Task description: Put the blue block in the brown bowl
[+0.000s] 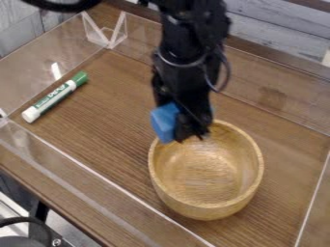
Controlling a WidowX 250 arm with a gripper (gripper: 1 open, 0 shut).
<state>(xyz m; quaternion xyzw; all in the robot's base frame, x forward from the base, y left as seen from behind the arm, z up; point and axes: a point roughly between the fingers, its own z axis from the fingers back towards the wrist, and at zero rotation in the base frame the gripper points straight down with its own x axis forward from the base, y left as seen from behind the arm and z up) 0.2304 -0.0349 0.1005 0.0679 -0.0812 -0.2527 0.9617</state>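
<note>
Wooden tabletop (91, 135) is lying beneath me as I am pinching the blue block (164, 121), small, rigid and probably light, by its flat sides in my closed gripper (184, 123) above the brown bowl's (206, 166) far-left rim.

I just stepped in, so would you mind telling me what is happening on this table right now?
A single robot arm is carrying the blue block, with the gripper shut on it and pointing steeply down. The block is off the wooden table, held above the far-left rim of the brown bowl, so it has not been dropped in yet. The bowl looks empty inside. A green-and-white marker lies untouched off to the left.
</note>
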